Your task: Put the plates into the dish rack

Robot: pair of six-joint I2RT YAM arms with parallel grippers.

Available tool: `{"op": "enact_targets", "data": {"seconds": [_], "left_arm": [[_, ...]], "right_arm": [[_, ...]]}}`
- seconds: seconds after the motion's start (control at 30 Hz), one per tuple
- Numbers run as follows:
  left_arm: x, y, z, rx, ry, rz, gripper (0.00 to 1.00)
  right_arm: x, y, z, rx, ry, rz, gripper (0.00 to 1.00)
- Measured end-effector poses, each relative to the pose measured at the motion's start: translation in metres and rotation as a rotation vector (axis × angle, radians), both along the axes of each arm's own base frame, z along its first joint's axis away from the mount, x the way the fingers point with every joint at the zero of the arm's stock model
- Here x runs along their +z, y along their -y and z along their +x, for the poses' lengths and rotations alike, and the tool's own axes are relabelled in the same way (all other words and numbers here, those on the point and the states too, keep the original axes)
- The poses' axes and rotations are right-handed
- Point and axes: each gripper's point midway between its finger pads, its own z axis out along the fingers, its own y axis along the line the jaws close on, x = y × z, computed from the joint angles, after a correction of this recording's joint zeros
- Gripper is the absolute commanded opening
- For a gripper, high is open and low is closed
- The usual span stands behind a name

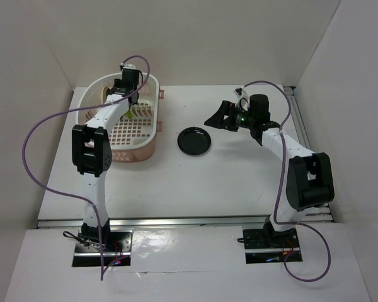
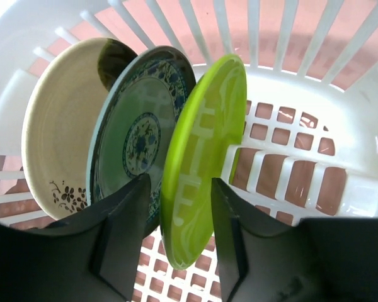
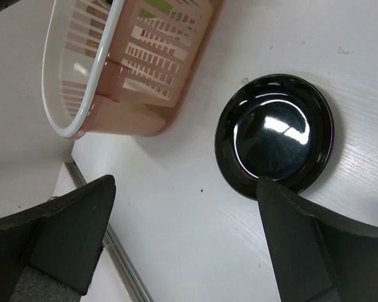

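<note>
Left claw (image 2: 179, 182), slightly parted astride the upright lime green plate (image 2: 205, 145) in the dish rack (image 2: 340, 113), should lift straight out; right claw (image 3: 186, 182) gapes wide near the black plate (image 3: 274, 135).

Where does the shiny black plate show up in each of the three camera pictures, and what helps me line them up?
Top external: the black plate lies flat on the table, mid-picture, just right of the dish rack.
Left wrist: not in it; only the rack's inside shows.
Right wrist: right of centre, flat on the table.
Shared landmark: the dish rack, visible in all three views.
</note>
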Motion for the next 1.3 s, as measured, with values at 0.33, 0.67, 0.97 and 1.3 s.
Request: {"op": "enact_targets", "data": {"seconds": [0.33, 0.67, 0.97, 1.3], "left_arm": [[0.003, 0.010, 0.003, -0.051, 0.001, -0.060, 0.67], [0.090, 0.030, -0.018, -0.157, 0.131, -0.165, 0.72], [0.198, 0.046, -0.093, -0.225, 0.334, -0.203, 1.00], [0.201, 0.201, -0.271, -0.758, 0.322, -0.587, 1.00]], "right_arm": [[-0.001, 0.002, 0.002, -0.015, 0.002, -0.007, 1.00], [-0.012, 0.006, 0.009, -0.052, -0.016, -0.029, 1.00], [-0.031, 0.010, 0.014, -0.077, -0.050, -0.066, 1.00], [-0.080, 0.017, 0.014, -0.114, -0.148, -0.122, 1.00]]}}
